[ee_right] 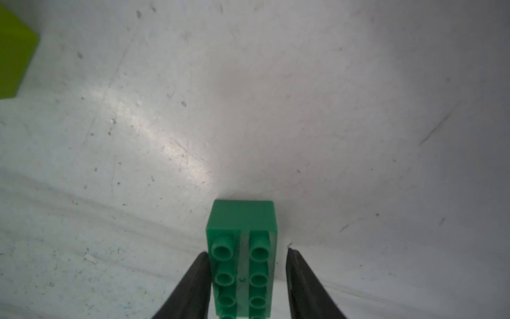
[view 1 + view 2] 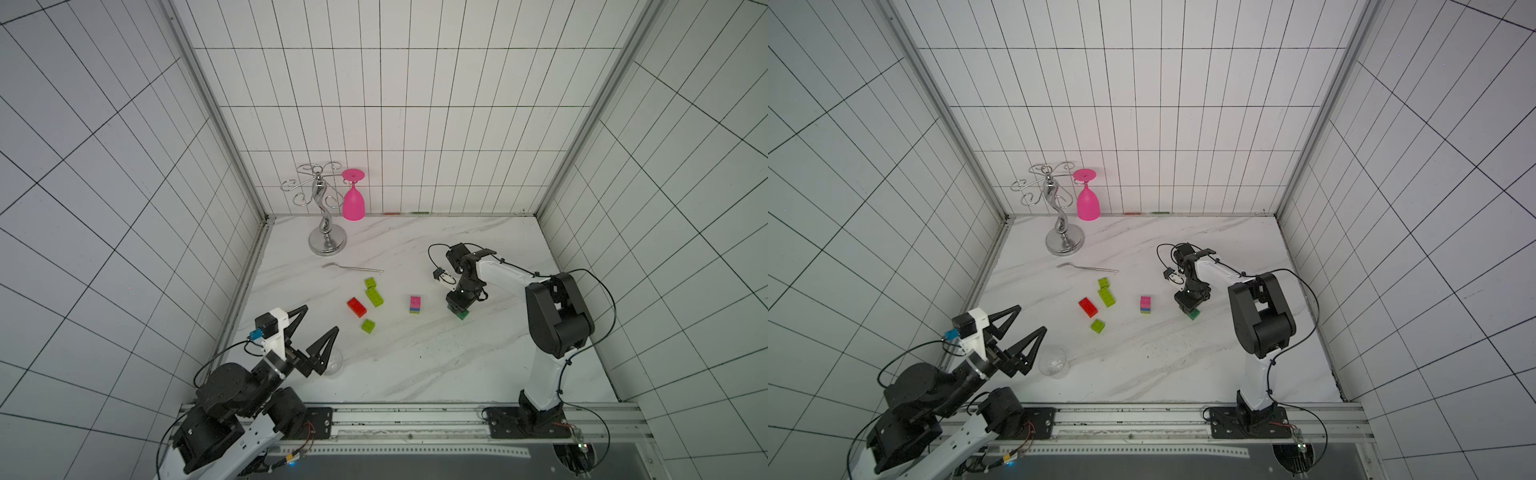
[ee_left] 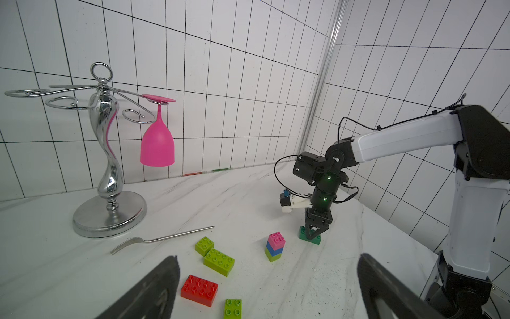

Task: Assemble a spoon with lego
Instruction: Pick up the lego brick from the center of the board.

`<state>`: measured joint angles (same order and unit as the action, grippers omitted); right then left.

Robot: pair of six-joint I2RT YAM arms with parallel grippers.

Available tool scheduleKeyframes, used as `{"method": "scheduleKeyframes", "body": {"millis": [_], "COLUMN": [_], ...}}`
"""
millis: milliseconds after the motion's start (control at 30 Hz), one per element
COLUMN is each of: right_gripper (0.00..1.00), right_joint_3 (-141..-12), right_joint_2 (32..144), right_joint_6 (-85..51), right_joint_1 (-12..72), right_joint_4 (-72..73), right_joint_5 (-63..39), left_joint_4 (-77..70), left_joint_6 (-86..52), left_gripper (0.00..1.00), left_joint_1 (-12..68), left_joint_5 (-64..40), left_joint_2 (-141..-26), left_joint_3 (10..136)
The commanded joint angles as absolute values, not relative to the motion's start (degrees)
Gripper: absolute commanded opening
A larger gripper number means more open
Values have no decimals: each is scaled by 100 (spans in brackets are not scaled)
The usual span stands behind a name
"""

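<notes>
The lego lies loose on the marble table: a red brick (image 2: 356, 307), a long lime brick (image 2: 374, 297), and two small lime bricks (image 2: 370, 283) (image 2: 368, 326). A pink, blue and lime stack (image 2: 415, 304) (image 3: 274, 247) stands upright. No finished spoon is in view. My right gripper (image 1: 247, 250) (image 2: 457, 309) points down and straddles the dark-green brick (image 1: 242, 221) (image 3: 309, 239). One finger touches its side and a thin gap shows at the other. The brick rests on the table. My left gripper (image 2: 321, 318) (image 3: 267, 256) hangs wide open and empty near the front left.
A silver fork (image 2: 353, 268) lies behind the bricks. A chrome glass rack (image 2: 327, 245) stands at the back left with a pink goblet (image 2: 353, 203) hanging from it. A clear glass (image 2: 334, 363) lies beside my left gripper. Tiled walls close three sides.
</notes>
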<state>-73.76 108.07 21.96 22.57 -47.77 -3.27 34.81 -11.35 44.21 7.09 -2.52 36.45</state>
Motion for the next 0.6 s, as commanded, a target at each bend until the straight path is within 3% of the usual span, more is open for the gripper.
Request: {"method": "scheduleKeyframes", "body": {"millis": [0, 200, 567], "right_gripper": [45, 31, 24], "right_joint_3": [-7322, -7339, -7906], "right_joint_2": [10837, 10730, 9963], "right_joint_6": [2264, 2307, 2453], "right_joint_1": [2328, 2397, 2916], "right_joint_4": [-5053, -5141, -5669], "right_joint_5": [-154, -202, -87], "left_joint_4": [3532, 3533, 3542], "left_joint_6": [-1060, -1055, -1040], "left_gripper": [99, 99, 99], "left_joint_1": [4454, 4500, 4518], "left_joint_5": [774, 800, 862], "left_joint_2": [-165, -158, -158], "left_joint_3": [3601, 3609, 3595]}}
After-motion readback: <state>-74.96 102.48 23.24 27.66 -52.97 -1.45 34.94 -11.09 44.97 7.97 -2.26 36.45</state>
